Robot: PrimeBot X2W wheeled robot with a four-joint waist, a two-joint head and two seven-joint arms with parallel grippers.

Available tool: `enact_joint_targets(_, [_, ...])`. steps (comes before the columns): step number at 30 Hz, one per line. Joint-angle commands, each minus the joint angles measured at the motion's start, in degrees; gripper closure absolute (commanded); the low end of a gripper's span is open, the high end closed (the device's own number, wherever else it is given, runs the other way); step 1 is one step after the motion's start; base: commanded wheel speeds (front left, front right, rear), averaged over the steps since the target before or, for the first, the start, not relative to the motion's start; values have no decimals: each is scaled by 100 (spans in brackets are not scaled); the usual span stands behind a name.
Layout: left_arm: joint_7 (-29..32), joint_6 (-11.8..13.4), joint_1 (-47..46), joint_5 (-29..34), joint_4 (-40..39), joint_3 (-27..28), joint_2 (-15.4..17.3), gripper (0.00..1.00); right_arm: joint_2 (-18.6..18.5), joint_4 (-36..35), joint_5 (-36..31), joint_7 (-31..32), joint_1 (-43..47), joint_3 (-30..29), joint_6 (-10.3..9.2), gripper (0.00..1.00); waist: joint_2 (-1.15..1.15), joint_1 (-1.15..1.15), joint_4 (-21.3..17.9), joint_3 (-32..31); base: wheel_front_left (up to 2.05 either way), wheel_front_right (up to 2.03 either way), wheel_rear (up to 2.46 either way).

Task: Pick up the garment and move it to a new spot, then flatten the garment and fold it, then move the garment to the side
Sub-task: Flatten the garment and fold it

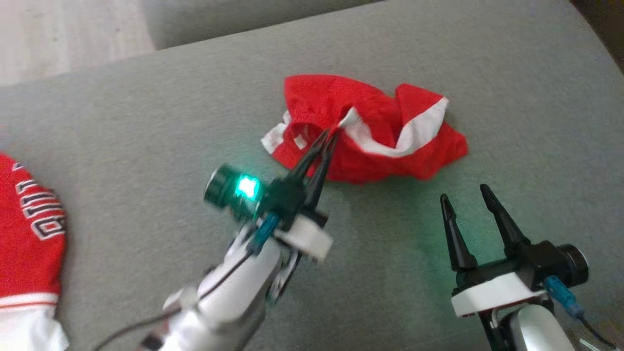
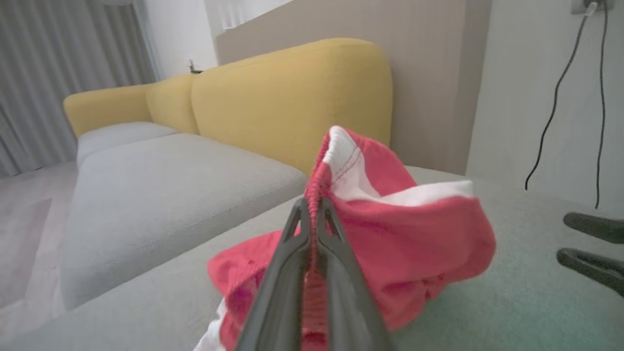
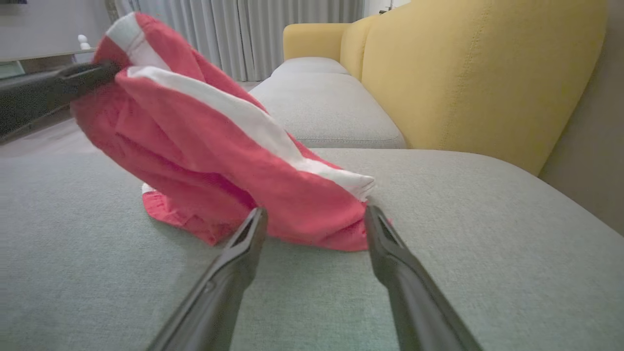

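The garment (image 1: 370, 131) is a crumpled pair of red shorts with white stripes, lying on the grey sofa cushion (image 1: 146, 122). My left gripper (image 1: 330, 134) is shut on its gathered red waistband, and that edge is pulled up off the cushion. In the left wrist view the garment (image 2: 404, 234) bunches up between and beyond the closed fingers (image 2: 336, 243). My right gripper (image 1: 465, 192) stands open on the cushion just in front of the garment's right part, touching nothing. In the right wrist view the garment (image 3: 219, 146) rises in a peak to the left, just beyond the spread fingers (image 3: 243, 243).
Another red garment with white lettering (image 1: 29, 243) lies at the left edge of the cushion. A yellow sofa back (image 2: 292, 97) stands behind the seat, with a wall and hanging cables (image 2: 560, 97) to its right. Pale floor (image 1: 63, 34) lies beyond the cushion's far left.
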Motion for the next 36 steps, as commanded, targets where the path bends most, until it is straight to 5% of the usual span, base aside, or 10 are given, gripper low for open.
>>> enact_joint_targets(1, [-31, 30, 272, -68, -245, 235, 154, 100, -28, -208, 15, -14, -31, 99, -4, 0, 0, 0, 187, -94, 0, 0, 0])
enact_joint_targets(7, [-5, -531, 1459, -643, -481, 137, 315, 100, -28, -216, -16, -14, 18, 56, -4, 0, 0, 0, 428, -112, 0, 0, 0])
enact_joint_targets(8, [27, -676, 1593, -762, -497, 92, 315, 71, -28, -212, -24, -14, 21, 56, -4, 0, 0, 0, 452, -114, 0, 0, 0])
enact_joint_targets(9, [119, -912, 1775, -920, -508, -11, 332, 0, -28, -206, -36, -14, 16, 64, -4, 0, 0, 0, 482, -116, 0, 0, 0])
enact_joint_targets(12, [164, -1063, 1843, -985, -546, -101, 343, 0, -28, -200, -44, -14, 3, 57, -4, 0, 0, 0, 512, -122, 0, 0, 0])
enact_joint_targets(22, [239, -935, 1475, -725, -609, -202, 387, 0, -28, -159, -44, -14, 12, 118, -4, 0, 0, 0, 432, -151, 0, 0, 0])
enact_joint_targets(23, [266, -940, 1447, -713, -598, -215, 401, 9, -28, -159, -38, -14, 8, 120, -4, 0, 0, 0, 418, -144, 0, 0, 0])
enact_joint_targets(24, [290, -950, 1425, -712, -584, -224, 412, 62, -28, -159, -34, -14, 3, 121, -4, 0, 0, 0, 407, -138, 0, 0, 0])
enact_joint_targets(25, [340, -963, 1411, -723, -554, -235, 425, 100, -28, -159, -30, -14, -1, 121, -4, 0, 0, 0, 400, -135, 0, 0, 0])
enact_joint_targets(36, [384, -842, 1399, -964, -415, 2, 543, 100, -28, -153, 118, -14, 28, 84, -4, 0, 0, 0, 516, -165, 0, 0, 0])
